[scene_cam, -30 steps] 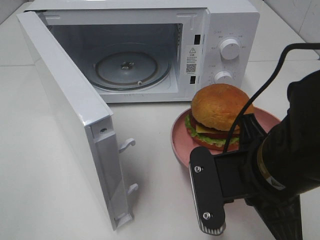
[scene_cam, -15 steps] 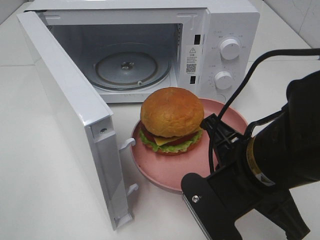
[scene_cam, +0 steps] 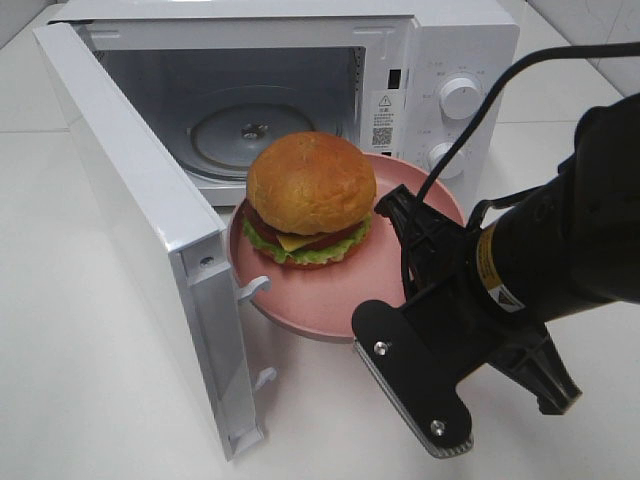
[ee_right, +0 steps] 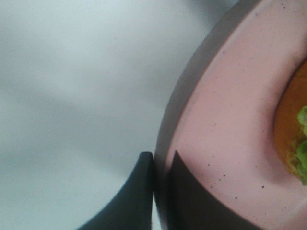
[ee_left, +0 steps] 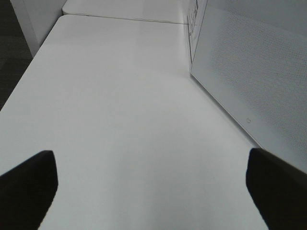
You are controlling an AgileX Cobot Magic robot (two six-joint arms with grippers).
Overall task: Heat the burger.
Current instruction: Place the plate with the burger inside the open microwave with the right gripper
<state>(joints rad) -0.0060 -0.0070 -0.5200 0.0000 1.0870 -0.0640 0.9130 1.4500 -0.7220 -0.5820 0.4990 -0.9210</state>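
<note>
My high cam sits up in front of the microwave (scene_cam: pixel 450 60), angled down into its open cavity, with the right arm (scene_cam: pixel 560 260) bulking close to the lens at lower right. Left wrist cam rides low over the table (ee_left: pixel 120 120), looking flat along it, with the door (ee_left: pixel 249 86) running down one side. Right wrist cam is jammed right up against the pink plate (ee_right: pixel 230 120) rim, so close it's all blur, with a sliver of the burger (ee_right: pixel 292 124) at the edge. High and left wrist share door and tabletop; high and right wrist share plate and burger.
</note>
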